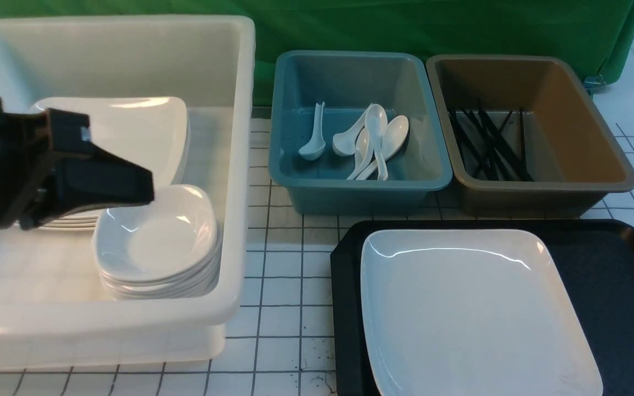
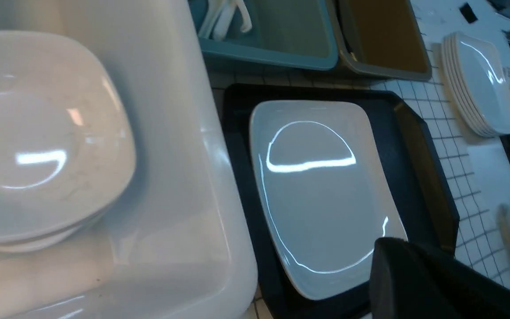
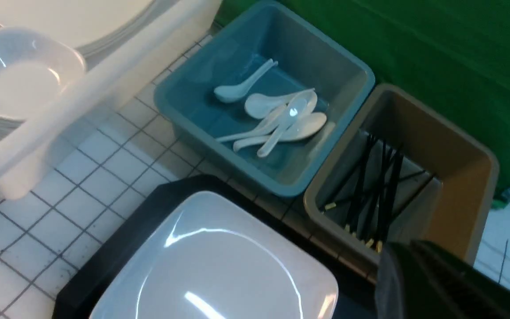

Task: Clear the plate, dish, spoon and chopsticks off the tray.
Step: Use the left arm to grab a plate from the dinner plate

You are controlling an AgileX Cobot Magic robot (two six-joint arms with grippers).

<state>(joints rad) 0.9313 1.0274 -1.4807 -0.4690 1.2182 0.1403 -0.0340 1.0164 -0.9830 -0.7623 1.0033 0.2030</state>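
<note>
Grab large glossy white squarish plate on black plastic tray by raised rim; likely stiff, slick, chippable. Noting left claw, right claw both closed, empty.

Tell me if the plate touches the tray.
Touching: the front view shows the plate lying flat on the tray, inside its rim.
</note>
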